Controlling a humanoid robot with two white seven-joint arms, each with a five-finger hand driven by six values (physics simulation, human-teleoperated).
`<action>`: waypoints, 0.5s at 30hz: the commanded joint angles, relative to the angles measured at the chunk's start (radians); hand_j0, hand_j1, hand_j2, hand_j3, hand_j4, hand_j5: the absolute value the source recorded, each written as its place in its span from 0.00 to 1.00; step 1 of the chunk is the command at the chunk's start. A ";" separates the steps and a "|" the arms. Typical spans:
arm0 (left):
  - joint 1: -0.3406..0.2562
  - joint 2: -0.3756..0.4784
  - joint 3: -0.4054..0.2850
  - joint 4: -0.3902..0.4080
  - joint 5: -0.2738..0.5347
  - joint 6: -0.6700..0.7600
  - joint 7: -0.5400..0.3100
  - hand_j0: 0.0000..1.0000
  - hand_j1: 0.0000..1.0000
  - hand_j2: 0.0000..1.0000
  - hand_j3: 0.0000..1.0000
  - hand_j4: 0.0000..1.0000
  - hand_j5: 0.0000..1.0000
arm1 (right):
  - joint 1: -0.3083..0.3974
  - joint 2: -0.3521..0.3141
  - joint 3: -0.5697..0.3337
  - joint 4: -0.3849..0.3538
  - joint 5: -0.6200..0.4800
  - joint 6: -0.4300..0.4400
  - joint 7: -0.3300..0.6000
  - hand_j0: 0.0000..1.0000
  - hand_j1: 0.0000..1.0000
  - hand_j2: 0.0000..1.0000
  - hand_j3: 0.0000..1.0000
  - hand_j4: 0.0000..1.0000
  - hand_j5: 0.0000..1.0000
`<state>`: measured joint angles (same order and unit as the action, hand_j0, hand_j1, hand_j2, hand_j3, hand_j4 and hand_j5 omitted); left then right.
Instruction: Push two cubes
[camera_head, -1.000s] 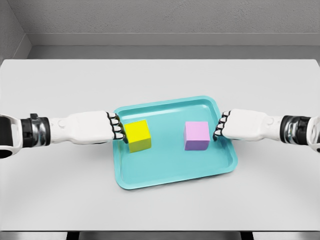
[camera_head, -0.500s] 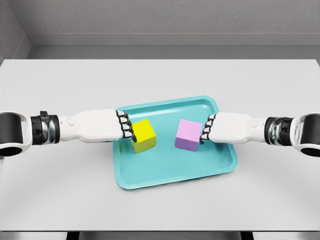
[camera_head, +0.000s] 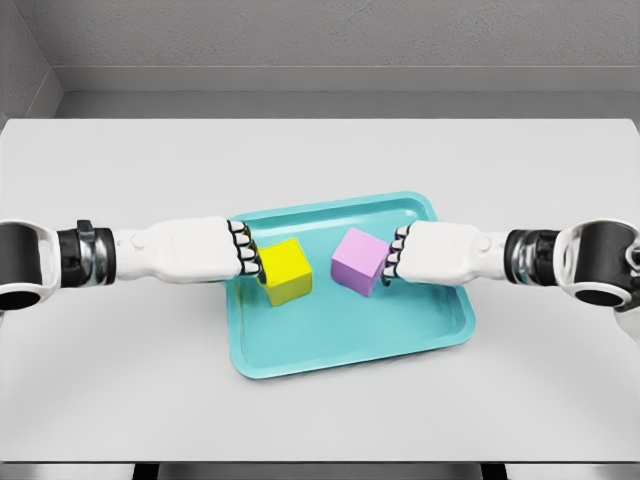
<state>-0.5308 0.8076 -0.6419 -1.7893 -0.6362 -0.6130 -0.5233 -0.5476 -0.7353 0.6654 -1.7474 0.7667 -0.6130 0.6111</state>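
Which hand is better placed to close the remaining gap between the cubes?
Probably right: the right hand presses the pink cube squarely. The left hand meets the yellow cube at a corner.

place: simulated test bench | evidence: plain grey table (camera_head: 320, 150), bare grey walls (camera_head: 330, 30)

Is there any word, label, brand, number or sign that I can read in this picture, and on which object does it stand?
None: no readable text shows anywhere.
The yellow cube has plain faces.
The purple cube has plain faces.
The teal tray carries no mark.
The left hand, the right hand and the table show no lettering either.
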 joint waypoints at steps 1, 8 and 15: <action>0.000 0.035 0.013 0.005 0.007 0.002 0.000 0.62 0.62 0.62 0.62 0.62 0.62 | 0.000 0.002 0.003 0.014 0.000 0.002 0.000 0.67 0.67 0.67 0.67 0.67 0.67; 0.005 0.025 0.005 0.056 -0.005 0.002 -0.009 0.62 0.62 0.62 0.62 0.62 0.62 | -0.043 0.050 0.005 0.104 0.020 0.002 0.000 0.67 0.67 0.67 0.67 0.67 0.67; 0.002 -0.016 0.005 0.054 -0.005 0.002 -0.021 0.62 0.62 0.62 0.62 0.62 0.62 | -0.074 0.096 0.011 0.172 0.040 0.002 0.000 0.67 0.67 0.67 0.67 0.67 0.67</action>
<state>-0.5308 0.8047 -0.6370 -1.7356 -0.6450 -0.6131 -0.5411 -0.6259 -0.6505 0.6753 -1.5926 0.8053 -0.6130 0.6111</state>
